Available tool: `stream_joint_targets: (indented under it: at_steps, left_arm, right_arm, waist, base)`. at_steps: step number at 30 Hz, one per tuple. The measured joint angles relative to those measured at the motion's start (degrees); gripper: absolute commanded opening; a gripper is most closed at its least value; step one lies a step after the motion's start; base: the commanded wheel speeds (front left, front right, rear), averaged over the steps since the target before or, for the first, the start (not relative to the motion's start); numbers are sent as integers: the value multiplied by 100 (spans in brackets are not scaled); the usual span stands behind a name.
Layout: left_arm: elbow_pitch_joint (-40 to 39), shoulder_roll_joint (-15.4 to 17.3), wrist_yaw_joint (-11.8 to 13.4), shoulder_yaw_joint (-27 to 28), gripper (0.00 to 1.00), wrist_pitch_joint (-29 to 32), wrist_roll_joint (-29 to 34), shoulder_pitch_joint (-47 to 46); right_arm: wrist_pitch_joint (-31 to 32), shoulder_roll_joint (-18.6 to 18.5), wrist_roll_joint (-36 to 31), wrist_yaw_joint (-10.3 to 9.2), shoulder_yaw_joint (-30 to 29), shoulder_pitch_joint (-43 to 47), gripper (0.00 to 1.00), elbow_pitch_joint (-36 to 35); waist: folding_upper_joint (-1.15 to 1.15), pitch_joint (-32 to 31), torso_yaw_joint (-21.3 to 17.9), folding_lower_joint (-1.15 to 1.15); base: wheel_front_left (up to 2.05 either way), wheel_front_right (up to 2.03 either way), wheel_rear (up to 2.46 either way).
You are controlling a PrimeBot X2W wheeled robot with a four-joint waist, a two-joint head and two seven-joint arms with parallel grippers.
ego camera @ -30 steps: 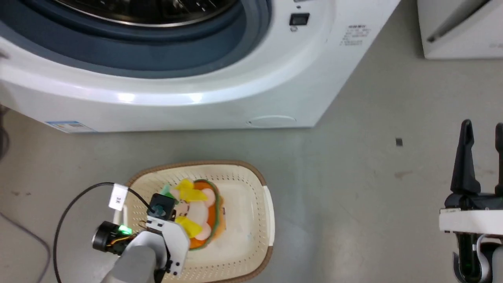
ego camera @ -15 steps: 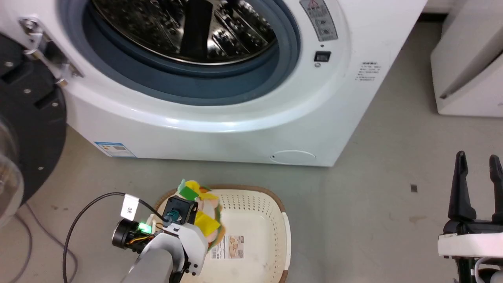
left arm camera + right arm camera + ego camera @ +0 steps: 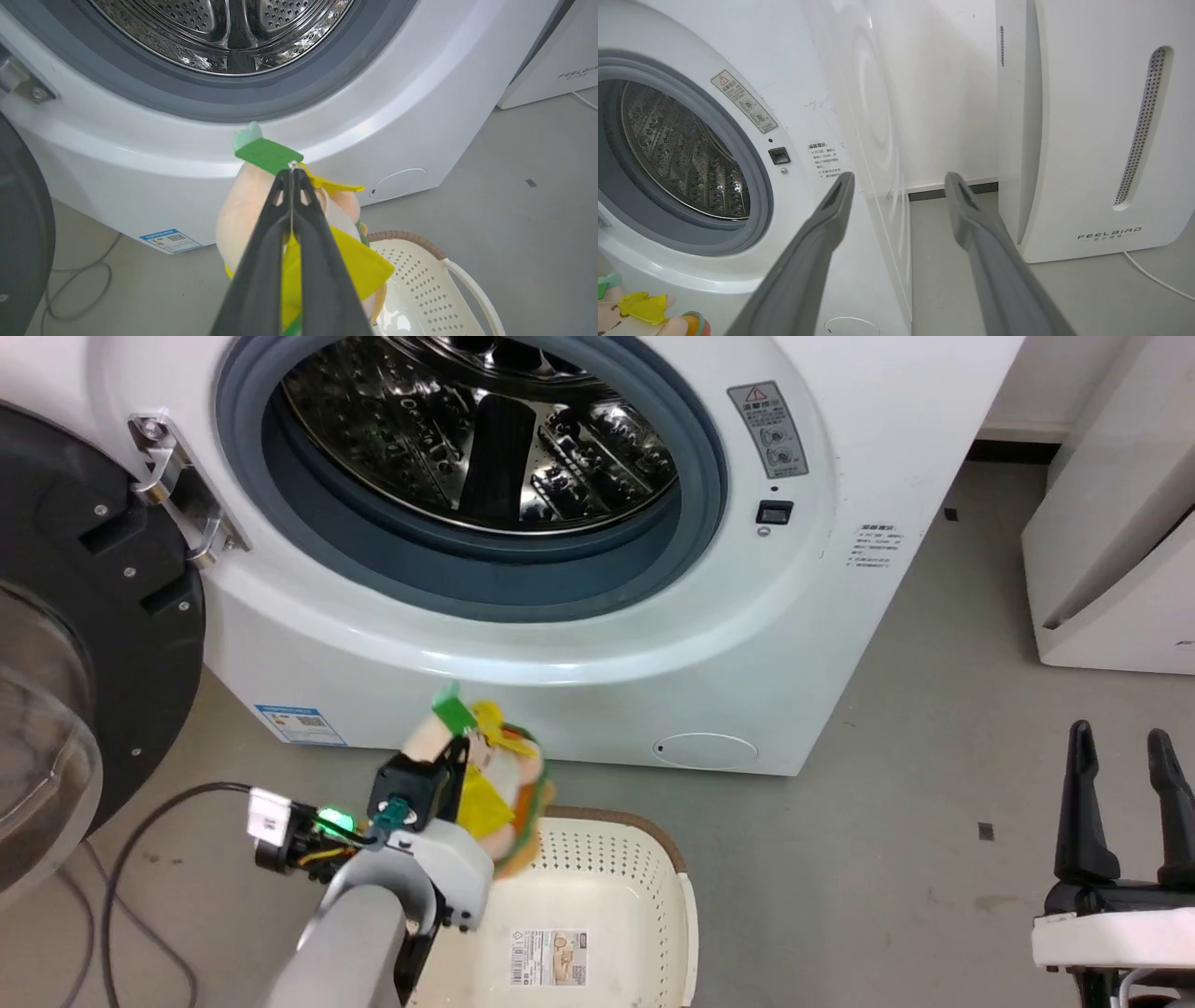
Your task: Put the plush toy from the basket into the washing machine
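The plush toy (image 3: 493, 782) is held in the left pincer (image 3: 290, 175), whose 2 dark fingers are pressed almost together on it, with a green tab poking past the tips. The toy is in the air above the far-left rim of the basket (image 3: 653, 829), in front of the white lower panel of the washing machine (image 3: 840, 644). The open porthole (image 3: 476, 439) lies farther away and higher than the toy, nearly in line with the fingers, and the lower lip of the grey rubber seal (image 3: 523, 602) is between them. A rise and then a forward reach are judged necessary before release. The right pincer (image 3: 1118, 747) is seen wide and empty, well apart on the right, so the left arm is the nearer 1.
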Motion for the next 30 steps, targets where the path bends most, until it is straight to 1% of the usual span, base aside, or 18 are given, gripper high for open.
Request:
stream_joint_targets:
  at_steps: [7, 17, 24, 25, 30]
  left_arm:
    - [-478, 96, 113, 272, 0, 1, 13, -83]
    - [-967, 276, 230, 766, 0, 1, 8, -737]
    - [-1116, 445, 232, 1049, 0, 0, 20, -1345]
    - [-1109, 528, 259, 1128, 0, 1, 78, -1653]
    - [-950, 697, 263, 1244, 0, 1, 151, -2158]
  right_arm:
    - [0, 0, 0, 0, 63, 5, 100, -2]
    - [0, 0, 2, 0, 98, -37, 100, -15]
    - [0, 0, 11, 0, 159, -230, 100, -47]
    - [0, 0, 22, 0, 241, -358, 100, -69]
    - [0, 0, 94, 0, 336, -553, 100, -100]
  waist:
    - [0, 21, -100, 0]
    - [0, 301, -358, 0]
    - [0, 629, -565, 1]
    - [0, 808, -667, 1]
    - [0, 1141, -857, 1]
  base:
    - [0, 0, 0]
    - [0, 0, 0]
    - [0, 0, 0]
    - [0, 0, 0]
    - [0, 0, 0]
